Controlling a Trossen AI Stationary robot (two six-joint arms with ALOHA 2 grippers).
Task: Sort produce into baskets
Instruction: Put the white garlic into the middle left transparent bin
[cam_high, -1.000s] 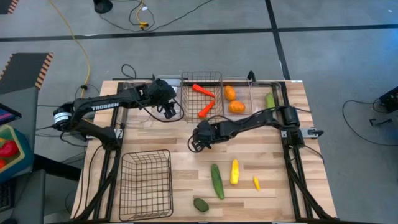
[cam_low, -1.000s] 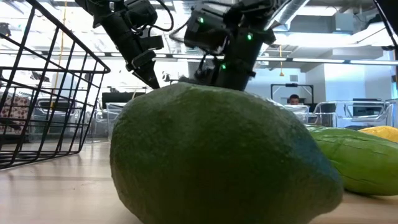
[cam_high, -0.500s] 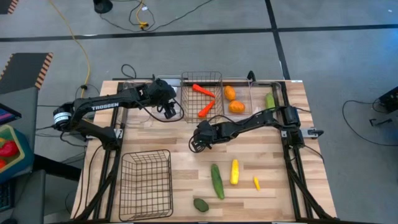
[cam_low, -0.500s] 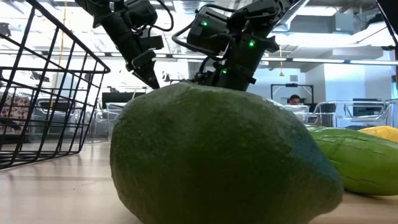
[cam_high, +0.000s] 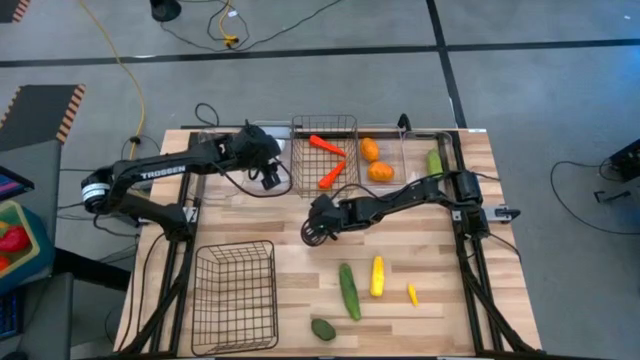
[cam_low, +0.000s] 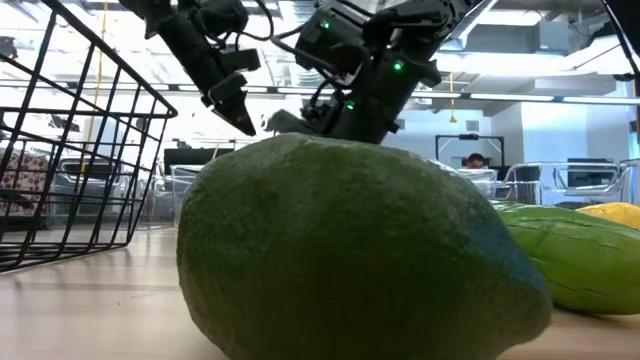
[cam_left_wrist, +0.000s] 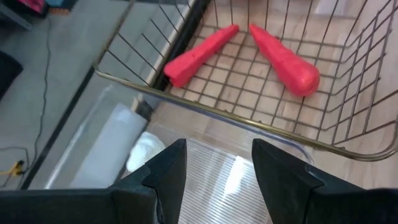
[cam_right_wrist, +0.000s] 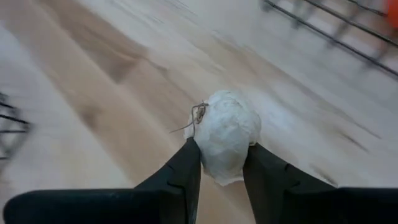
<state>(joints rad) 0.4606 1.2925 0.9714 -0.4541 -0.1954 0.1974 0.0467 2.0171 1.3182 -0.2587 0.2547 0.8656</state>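
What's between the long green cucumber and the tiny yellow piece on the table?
The yellow squash lies between the green cucumber and the tiny yellow piece, all apart on the bare wood. The high view shows it.

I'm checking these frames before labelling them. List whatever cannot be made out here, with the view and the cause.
- Garlic in the right tool: hidden in the high view under the right arm.
- Table beyond the avocado: the low view is blocked by it.
- Cucumber and yellow squash: cut off by the low view's edge.
- White thing in the clear bin, ahead of the left tool: unclear through plastic.
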